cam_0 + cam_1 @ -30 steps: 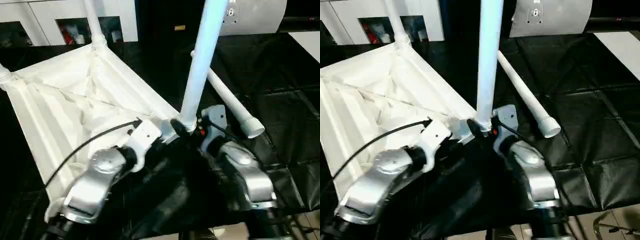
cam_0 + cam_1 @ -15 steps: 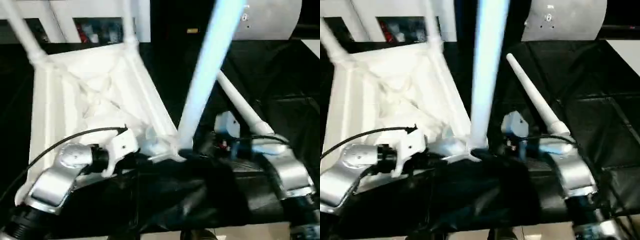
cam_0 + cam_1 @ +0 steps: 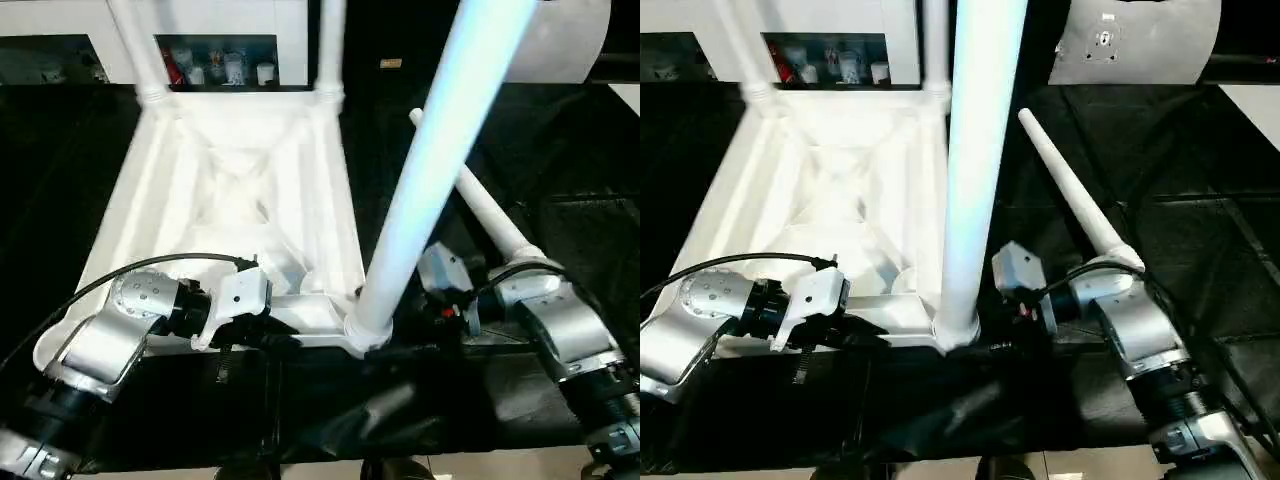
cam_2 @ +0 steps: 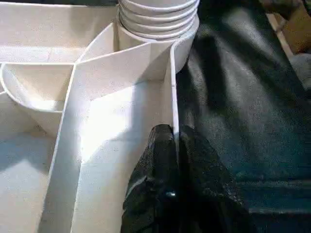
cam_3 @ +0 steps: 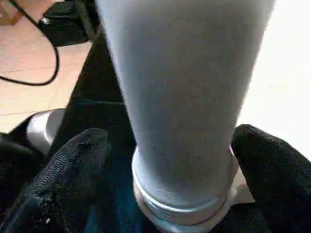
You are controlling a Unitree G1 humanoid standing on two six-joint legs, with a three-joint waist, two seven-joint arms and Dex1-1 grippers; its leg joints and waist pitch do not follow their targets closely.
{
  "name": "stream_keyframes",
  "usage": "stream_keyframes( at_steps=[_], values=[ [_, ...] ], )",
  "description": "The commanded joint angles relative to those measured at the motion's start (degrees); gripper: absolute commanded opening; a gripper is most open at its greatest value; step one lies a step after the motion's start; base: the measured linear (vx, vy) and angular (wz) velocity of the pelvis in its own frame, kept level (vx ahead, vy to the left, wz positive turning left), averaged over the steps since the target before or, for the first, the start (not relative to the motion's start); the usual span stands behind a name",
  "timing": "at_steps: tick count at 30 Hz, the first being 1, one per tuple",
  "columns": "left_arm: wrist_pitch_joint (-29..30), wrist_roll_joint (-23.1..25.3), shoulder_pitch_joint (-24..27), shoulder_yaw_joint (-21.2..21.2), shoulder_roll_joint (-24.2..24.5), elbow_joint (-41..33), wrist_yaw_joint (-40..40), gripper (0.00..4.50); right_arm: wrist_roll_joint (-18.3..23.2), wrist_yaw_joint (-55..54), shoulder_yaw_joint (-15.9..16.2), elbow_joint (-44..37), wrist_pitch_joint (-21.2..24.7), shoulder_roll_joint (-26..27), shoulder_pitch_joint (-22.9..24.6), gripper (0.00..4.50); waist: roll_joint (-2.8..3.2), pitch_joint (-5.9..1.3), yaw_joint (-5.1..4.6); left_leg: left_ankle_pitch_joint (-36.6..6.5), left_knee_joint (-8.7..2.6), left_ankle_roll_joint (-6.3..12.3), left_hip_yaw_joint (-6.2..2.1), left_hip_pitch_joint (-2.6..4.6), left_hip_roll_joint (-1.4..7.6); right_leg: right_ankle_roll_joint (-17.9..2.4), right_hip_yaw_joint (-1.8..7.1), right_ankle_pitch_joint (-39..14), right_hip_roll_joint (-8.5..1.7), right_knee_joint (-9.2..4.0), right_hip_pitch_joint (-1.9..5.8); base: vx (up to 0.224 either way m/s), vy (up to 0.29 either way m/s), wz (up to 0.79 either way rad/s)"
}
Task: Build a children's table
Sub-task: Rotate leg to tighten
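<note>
While the children's table (image 3: 240, 200) lies upside down on the black-covered table (image 3: 1200, 150), its ribbed underside faces up, w/ two legs standing in the far corner sockets. At the near edge, the left pincer (image 4: 174, 141) is pressed together on the thin rim wall, close to the near right corner. A third leg (image 3: 975, 170) stands in that corner socket. The right pincer (image 5: 180, 160) has its fingers (image 5: 80, 160) wide apart, one on each side of this leg's base. Further right, the fourth leg (image 3: 1070, 190) lies loose on the cloth.
</note>
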Motion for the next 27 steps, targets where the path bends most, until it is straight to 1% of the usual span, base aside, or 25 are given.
stream_keyframes(
  at_steps=[1, 2, 3, 4, 5, 7, 8, 9, 12, 15, 16, 18, 20, 22, 23, 25, 26, 27],
  values=[
    [-2.2, -0.7, -0.9, -2.4, -0.5, -0.1, -3.5, 0.00, 0.1, 1.9, 0.8, 0.5, -1.0, -0.2, -1.0, 4.07, -0.38, -3.77, -0.46, -6.2, -3.49, 6.61, -1.41, 1.93, 3.61, -16.0, 2.73, -1.9, -4.76, -3.41, 2.15, 0.000, 0.000, 0.00],
    [-2.5, -0.6, -1.0, -2.4, -0.6, 0.3, -3.7, 0.00, 0.0, 2.1, 1.0, 0.6, -1.1, -0.1, -1.0, 4.04, -0.44, -3.73, -0.46, -6.6, -3.54, 6.49, -1.44, 1.91, 3.68, -15.9, 2.74, -2.3, -4.78, -3.42, 2.16, 0.000, 0.000, 0.00],
    [-3.2, -0.3, -1.4, -2.6, -0.6, 1.2, -3.9, 0.00, -0.1, 2.3, 1.3, 1.0, -1.4, 0.2, -1.1, 4.04, -0.34, -3.75, -0.43, -6.6, -3.54, 6.43, -1.45, 1.95, 3.70, -15.9, 2.77, -2.4, -4.85, -3.42, 2.14, 0.000, 0.000, 0.00],
    [-3.7, -0.2, -1.6, -2.7, -0.6, 1.8, -4.1, 0.00, -0.1, 2.3, 1.4, 1.2, -1.6, 0.5, -1.3, 3.82, -0.29, -3.75, -0.46, -6.6, -3.55, 6.40, -1.43, 1.97, 3.68, -16.0, 2.76, -2.3, -4.82, -3.42, 2.12, 0.000, 0.000, 0.00],
    [-3.7, -0.2, -1.6, -2.7, -0.6, 1.8, -4.1, 0.00, -0.1, 2.3, 1.4, 1.2, -1.6, 0.5, -1.3, 3.70, -0.37, -3.70, -0.48, -6.9, -3.55, 6.29, -1.39, 1.99, 3.67, -16.0, 2.79, -2.6, -4.79, -3.47, 2.04, 0.000, 0.000, 0.00],
    [-4.0, -0.1, -1.8, -2.7, -0.7, 2.2, -4.2, 0.00, 0.0, 2.3, 1.5, 1.4, -1.7, 0.8, -1.5, 3.65, -0.34, -3.63, -0.45, -7.5, -3.63, 5.93, -1.44, 1.97, 3.73, -16.0, 2.81, -3.8, -4.87, -3.53, 2.03, 0.000, 0.000, 0.00],
    [-4.7, 0.0, -2.2, -2.9, -0.7, 2.9, -4.4, 0.00, 0.1, 2.4, 1.6, 2.0, -2.1, 1.2, -2.0, 3.52, -0.33, -3.59, -0.45, -8.0, -3.68, 5.62, -1.46, 1.94, 3.75, -16.0, 2.84, -4.5, -4.93, -3.61, 2.05, 0.000, 0.000, 0.00],
    [-4.9, 0.0, -2.3, -2.9, -0.7, 3.1, -4.5, 0.00, 0.2, 2.4, 1.6, 2.3, -2.1, 1.3, -2.1, 3.27, -0.33, -3.61, -0.39, -8.1, -3.71, 5.40, -1.48, 1.99, 3.77, -15.8, 2.83, -4.7, -4.92, -3.60, 2.06, 0.000, 0.000, 0.00],
    [-5.4, 0.1, -2.5, -2.9, -0.7, 3.6, -4.7, 0.00, 0.2, 2.6, 1.6, 2.7, -2.4, 1.4, -2.3, 3.16, -0.31, -3.61, -0.43, -8.2, -3.72, 5.26, -1.44, 1.99, 3.77, -15.9, 2.87, -4.3, -4.91, -3.61, 2.03, 0.000, 0.000, 0.00],
    [-5.7, 0.1, -2.6, -2.9, -0.8, 3.8, -4.8, 0.00, 0.3, 2.9, 1.7, 2.7, -2.5, 1.3, -2.2, 2.83, -0.31, -3.64, -0.37, -7.8, -3.76, 5.36, -1.46, 1.98, 3.82, -16.0, 2.83, -3.8, -4.89, -3.49, 2.04, 0.000, 0.000, 0.00],
    [-5.7, 0.1, -2.6, -2.9, -0.8, 3.8, -4.8, 0.00, 0.3, 2.9, 1.7, 2.7, -2.5, 1.3, -2.2, 2.83, -0.29, -3.64, -0.38, -7.8, -3.77, 5.38, -1.46, 1.98, 3.82, -16.0, 2.82, -3.8, -4.88, -3.48, 2.02, 0.000, 0.000, 0.00],
    [-5.9, 0.1, -2.6, -3.0, -0.7, 4.1, -4.8, 0.00, 0.3, 3.1, 1.8, 2.7, -2.6, 1.3, -2.1, 2.68, -0.33, -3.56, -0.38, -8.3, -3.80, 5.31, -1.43, 2.00, 3.82, -16.0, 2.85, -4.4, -4.91, -3.59, 1.97, 0.000, 0.000, 0.00],
    [-5.5, -0.4, -2.1, -2.6, -0.9, 3.9, -4.2, 0.00, 0.5, 3.1, 1.8, 2.1, -2.4, 1.1, -1.2, 2.63, -0.19, -3.51, -0.36, -8.6, -3.84, 5.09, -1.46, 2.02, 3.84, -15.8, 2.90, -5.0, -4.98, -3.68, 1.99, 0.000, 0.000, 0.00],
    [-3.2, -1.6, -1.0, -1.2, -1.6, 2.3, -2.0, 0.00, 1.2, 1.3, 1.2, 0.7, -0.4, 1.5, 0.1, 2.62, -0.08, -3.49, -0.35, -8.2, -3.84, 5.08, -1.42, 2.03, 3.85, -15.9, 2.92, -4.1, -4.89, -3.62, 1.94, 0.000, 0.000, 0.00],
    [-0.8, -2.4, -0.1, 0.1, -2.5, 0.7, 0.5, 0.00, 1.9, -1.0, 0.5, -0.7, 2.1, 2.1, 1.3, 2.61, -0.05, -3.48, -0.34, -8.2, -3.89, 5.14, -1.48, 2.03, 3.93, -16.1, 2.90, -3.7, -4.91, -3.59, 1.97, 0.000, 0.000, 0.00],
    [1.6, -2.9, 0.7, 1.3, -3.6, -1.2, 3.7, 0.00, 2.3, -4.4, -0.3, -1.8, 4.5, 3.3, 2.6, 2.61, -0.21, -3.36, -0.42, -8.3, -4.05, 5.21, -1.54, 1.90, 3.95, -16.1, 2.90, -3.8, -4.90, -3.64, 2.11, 0.000, 0.000, 0.00],
    [3.4, -3.1, 1.3, 2.1, -4.5, -2.7, 6.3, 0.00, 2.7, -7.1, -1.0, -2.5, 5.8, 4.6, 3.6, 2.61, -0.17, -3.31, -0.62, -9.0, -4.17, 4.93, -1.55, 1.81, 4.00, -16.0, 2.92, -5.1, -4.98, -3.73, 1.99, 0.000, 0.000, 0.00],
    [4.4, -3.2, 1.6, 2.6, -5.1, -3.5, 7.7, 0.00, 2.9, -8.6, -1.5, -2.9, 6.3, 5.3, 4.2, 2.60, -0.26, -3.15, -0.77, -10.2, -4.27, 4.37, -1.63, 1.84, 3.96, -15.7, 2.99, -7.4, -5.14, -4.08, 1.97, 0.000, 0.000, 0.00]
  ],
)
